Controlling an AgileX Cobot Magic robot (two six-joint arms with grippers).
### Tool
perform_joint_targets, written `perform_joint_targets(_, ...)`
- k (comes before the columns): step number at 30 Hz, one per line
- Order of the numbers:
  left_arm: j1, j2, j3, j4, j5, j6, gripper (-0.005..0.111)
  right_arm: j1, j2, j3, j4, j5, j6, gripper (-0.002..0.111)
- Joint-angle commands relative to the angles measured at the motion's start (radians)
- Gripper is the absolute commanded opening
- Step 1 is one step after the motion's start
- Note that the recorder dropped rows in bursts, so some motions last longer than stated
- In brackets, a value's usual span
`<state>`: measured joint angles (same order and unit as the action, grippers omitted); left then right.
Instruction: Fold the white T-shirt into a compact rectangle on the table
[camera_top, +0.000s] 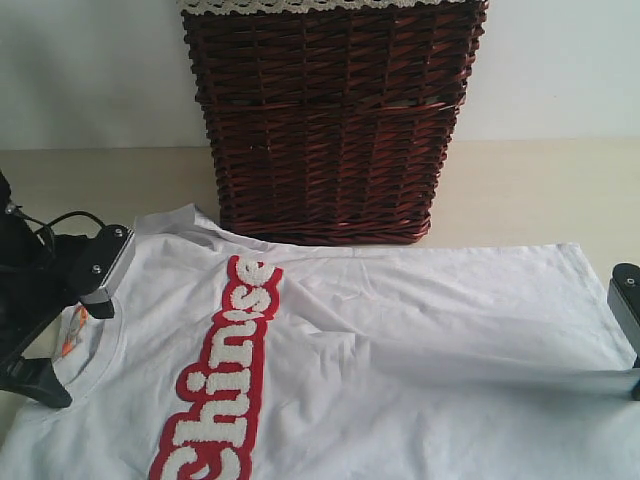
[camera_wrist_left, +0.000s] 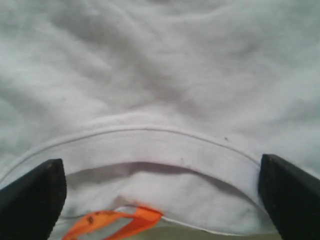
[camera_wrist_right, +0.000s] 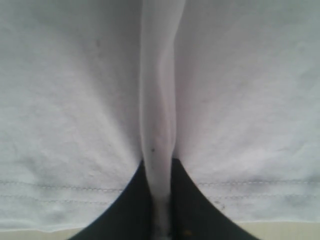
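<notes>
- The white T-shirt (camera_top: 380, 330) lay spread face up on the bench (camera_top: 520, 190), just in front of the dark wicker basket (camera_top: 330, 120). The red-edged lettering (camera_top: 225, 380) showed and no fold was made yet.
- The neck end pointed to the left arm and the bottom hem (camera_wrist_right: 75, 190) to the right arm.
- The right gripper (camera_wrist_right: 161, 200) was pressed together on a raised ridge of cloth at the hem, pinching the T-shirt at that edge.
- The left gripper (camera_wrist_left: 160, 192) stood spread wide, one finger on each side of the collar (camera_wrist_left: 150, 145), with the orange tag (camera_wrist_left: 115, 220) just behind it. Nothing was held there.
- My read: this was the grasping step before the first fold, with one end secured and the other only lined up.
- The next move called for the left gripper to sink onto the collar band and close on it, ideally catching both layers.
- After that, both arms would need to lift evenly and carry one edge across, keeping the cloth taut so it did not bunch.
</notes>
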<state>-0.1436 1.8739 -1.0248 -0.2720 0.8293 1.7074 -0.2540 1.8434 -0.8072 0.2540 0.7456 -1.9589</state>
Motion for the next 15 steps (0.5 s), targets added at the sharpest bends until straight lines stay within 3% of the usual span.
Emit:
perform_joint_targets(1,-0.01,-0.001,0.002,-0.001,-0.024,-0.01,0.105,-0.005,0.046,0.022,-0.073,-0.057,0.001,0.0)
perform_joint_targets(8,-0.01,0.015,0.002,0.003,-0.104,0.013,0.105,-0.005,0.046,0.022,-0.07,-0.057,0.001,0.0)
perform_joint_targets(15,-0.01,0.079,0.002,0.06,-0.054,0.005,0.105,-0.005,0.046,0.022,-0.07,-0.057,0.001,0.0)
